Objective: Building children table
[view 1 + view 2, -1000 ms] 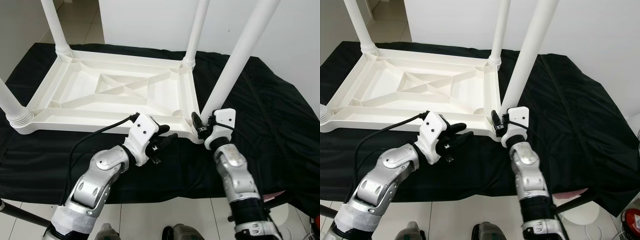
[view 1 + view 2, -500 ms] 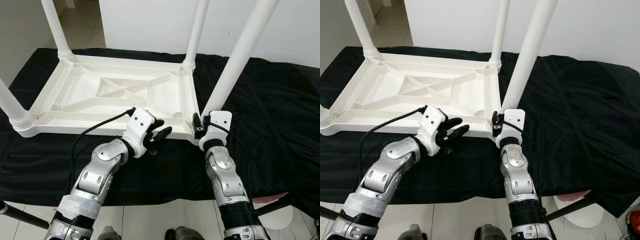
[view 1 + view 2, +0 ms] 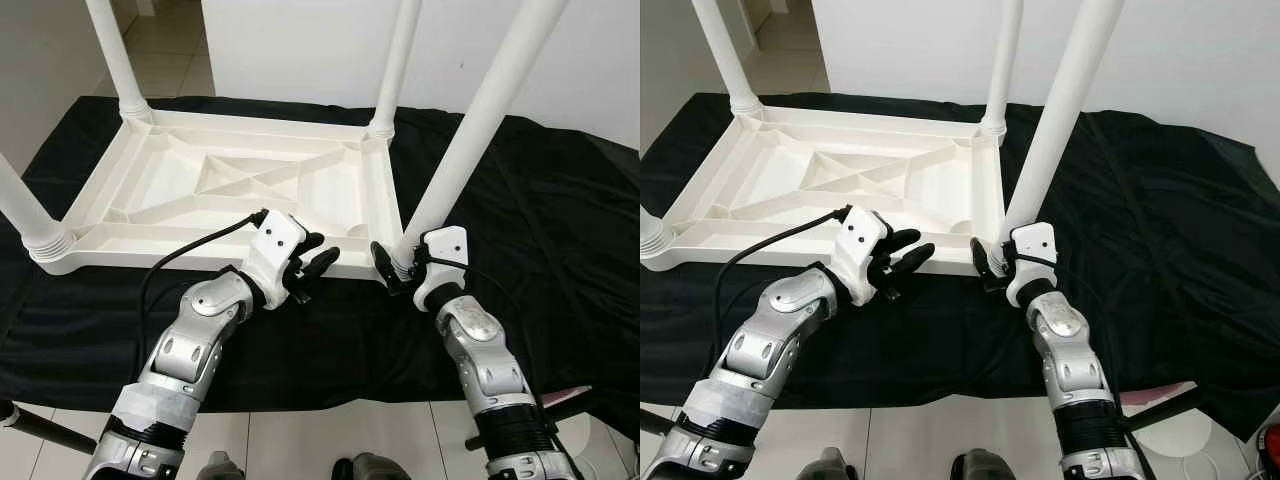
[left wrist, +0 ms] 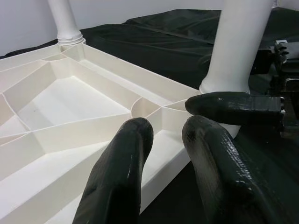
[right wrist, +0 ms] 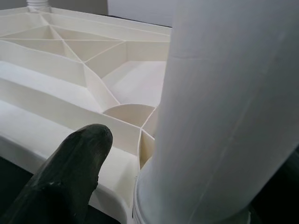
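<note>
I see my feet at the bottom edge of the head view, on pale tile floor [image 3: 300, 440]. A dark stand leg [image 3: 40, 428] crosses the lower left corner, and a white rounded object [image 3: 1175, 425] sits low on the right, half under the cloth's edge.

Next out is the black cloth [image 3: 560, 250], draped over a raised work table and running under everything else.

Left gripper [image 3: 312, 268] hovers at the near long rim of the table top [image 3: 180, 215]. Its fingers are apart with nothing between them; the left wrist view shows the fingertips [image 4: 135, 135] just over that rim. A black cable [image 3: 195, 250] runs from the wrist across the rim.

Right gripper [image 3: 388, 268] is at the near right corner, beside the base of the near right leg [image 3: 470, 130]. One finger [image 5: 79, 149] shows in the right wrist view, close against the leg base and the corner rim. I cannot tell whether the jaws are apart or closed, or whether they touch the leg.

The table is white plastic, upside down on the cloth, its ribbed underside facing up. The ribs form shallow compartments with a diagonal cross in the middle. Four legs stand up from the corners: near left leg [image 3: 25, 215], far left leg [image 3: 115, 55], far right leg [image 3: 392, 65] and the near right one.

A white wall [image 3: 300, 45] stands behind it.
</note>
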`<state>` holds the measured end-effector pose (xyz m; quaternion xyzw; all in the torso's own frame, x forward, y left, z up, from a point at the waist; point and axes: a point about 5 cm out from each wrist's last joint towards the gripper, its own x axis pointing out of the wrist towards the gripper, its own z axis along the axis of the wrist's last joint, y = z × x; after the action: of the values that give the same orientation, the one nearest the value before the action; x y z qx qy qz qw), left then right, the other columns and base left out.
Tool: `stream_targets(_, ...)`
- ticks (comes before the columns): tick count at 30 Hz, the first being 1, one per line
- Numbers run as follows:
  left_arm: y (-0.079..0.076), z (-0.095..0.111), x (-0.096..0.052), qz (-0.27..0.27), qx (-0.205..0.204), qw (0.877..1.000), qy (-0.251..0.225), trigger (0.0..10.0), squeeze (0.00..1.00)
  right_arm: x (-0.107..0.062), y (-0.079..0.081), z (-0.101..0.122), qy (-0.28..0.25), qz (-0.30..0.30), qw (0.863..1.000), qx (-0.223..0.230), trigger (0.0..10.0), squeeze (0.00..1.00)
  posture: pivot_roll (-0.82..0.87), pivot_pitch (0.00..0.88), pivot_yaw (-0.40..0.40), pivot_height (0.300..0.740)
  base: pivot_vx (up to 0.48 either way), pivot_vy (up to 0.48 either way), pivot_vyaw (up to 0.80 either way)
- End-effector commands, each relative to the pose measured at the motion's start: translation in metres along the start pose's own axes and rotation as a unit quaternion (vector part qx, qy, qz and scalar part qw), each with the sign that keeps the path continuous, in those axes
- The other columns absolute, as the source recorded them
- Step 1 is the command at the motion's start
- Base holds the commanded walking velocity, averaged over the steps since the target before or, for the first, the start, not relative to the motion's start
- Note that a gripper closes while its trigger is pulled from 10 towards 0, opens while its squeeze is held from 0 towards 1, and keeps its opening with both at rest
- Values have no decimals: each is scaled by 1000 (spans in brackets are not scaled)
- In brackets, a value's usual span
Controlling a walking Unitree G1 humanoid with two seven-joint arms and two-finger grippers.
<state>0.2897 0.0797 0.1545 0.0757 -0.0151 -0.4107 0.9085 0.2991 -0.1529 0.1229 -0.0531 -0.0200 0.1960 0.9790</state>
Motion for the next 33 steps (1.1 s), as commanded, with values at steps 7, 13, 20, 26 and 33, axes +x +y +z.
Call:
stream_targets(7, 3, 2, -3, -1, 16, 1000, 3, 10000, 0, 16, 5, -1, 5, 140, 989, -44, 10000, 0, 69, 0, -24, 740, 0, 0, 0)
stream_targets(13, 5, -3, 2, 0, 10, 1000, 4, 10000, 0, 14, -4, -15, 29, 160, 986, -48, 0, 0, 46, 0, -3, 740, 0, 0, 0)
stream_targets(20, 8, -5, 4, -1, -12, 1000, 6, 10000, 0, 3, -13, -20, 33, 120, 992, -30, 0, 0, 7, 0, 9, 740, 0, 0, 0)
stream_targets(26, 8, -11, 4, 6, 2, 1000, 21, 10000, 0, -2, -15, -20, 27, 35, 999, -12, 0, 0, -8, 24, -9, 740, 0, 0, 0)
stream_targets(33, 10, -13, -2, 32, -21, 999, 16, 10000, 0, -7, -4, -14, 6, -56, 998, 13, 0, 0, -9, 36, -26, 740, 0, 0, 0)
